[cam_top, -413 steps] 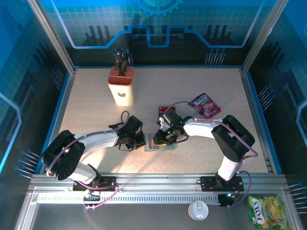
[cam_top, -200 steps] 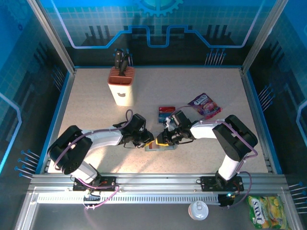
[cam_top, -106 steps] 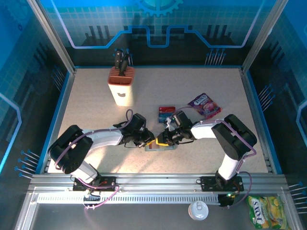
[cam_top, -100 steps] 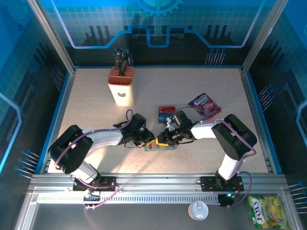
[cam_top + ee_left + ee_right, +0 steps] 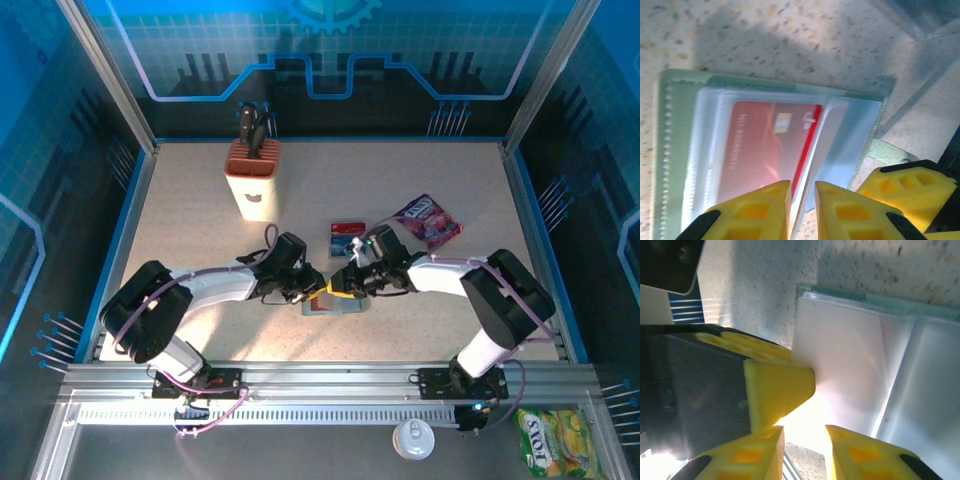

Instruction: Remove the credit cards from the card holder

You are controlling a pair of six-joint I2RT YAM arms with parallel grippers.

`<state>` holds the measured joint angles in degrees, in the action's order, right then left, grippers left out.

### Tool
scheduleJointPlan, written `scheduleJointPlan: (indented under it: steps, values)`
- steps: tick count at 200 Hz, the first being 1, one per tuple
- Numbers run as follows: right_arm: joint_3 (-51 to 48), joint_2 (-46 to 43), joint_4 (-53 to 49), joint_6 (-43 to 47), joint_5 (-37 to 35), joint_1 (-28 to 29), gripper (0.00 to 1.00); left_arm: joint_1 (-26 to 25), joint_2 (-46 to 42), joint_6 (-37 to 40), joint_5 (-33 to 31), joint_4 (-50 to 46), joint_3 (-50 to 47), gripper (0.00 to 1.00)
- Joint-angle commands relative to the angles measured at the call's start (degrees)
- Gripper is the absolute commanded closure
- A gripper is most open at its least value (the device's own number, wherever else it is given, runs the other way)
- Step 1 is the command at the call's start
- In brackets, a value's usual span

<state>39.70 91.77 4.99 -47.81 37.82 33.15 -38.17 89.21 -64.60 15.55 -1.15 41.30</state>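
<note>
Crowding the card holder [image 5: 672, 150] just 6 o'clock of the counter's [image 5: 200, 230] middle, left tool [image 5: 802, 194] straddles the edge of its clear sleeve, likely to free a credit card [image 5: 765, 150]; right tool [image 5: 804, 436] narrow, grip unclear.

Robot lab cell, a purpose-built rig rather than a home or shop. Boxed in by blue translucent panels [image 5: 330, 60] printed with grid and circuit-style graphics, held in aluminium frame posts [image 5: 105, 70]. Speckled beige surface [image 5: 200, 220] inside, slotted metal rail [image 5: 300, 385] along the near edge, with a white left arm [image 5: 215, 285] and right arm [image 5: 450, 275] bolted to it, cables looped along both. Unrelated props laid out like test pieces: knife block [image 5: 252, 180], snack packet [image 5: 427, 220], card holder [image 5: 340, 307]. Cup lid [image 5: 412, 438] and yellow packet [image 5: 558, 440] lying outside the rail.
</note>
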Motion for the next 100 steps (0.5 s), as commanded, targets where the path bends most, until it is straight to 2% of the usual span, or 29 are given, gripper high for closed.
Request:
scheduleJointPlan:
  steps: [1, 45, 100]
  values:
    - [0.94, -4.67, -6.33, 1.87, -2.49, -1.65, 0.71, -1.0, -0.79, 0.47, 1.87, -1.57, 2.96, 0.79]
    - [1.28, -10.61, -13.98, 5.06, -4.51, -5.04, 0.7, -2.59, 2.07, 0.79, 2.44, -2.02, 6.11, 0.79]
    - [-0.23, -16.12, -18.14, 6.9, -5.39, -8.05, 0.69, -5.05, 7.03, 0.68, 3.15, -0.98, 9.97, 0.81]
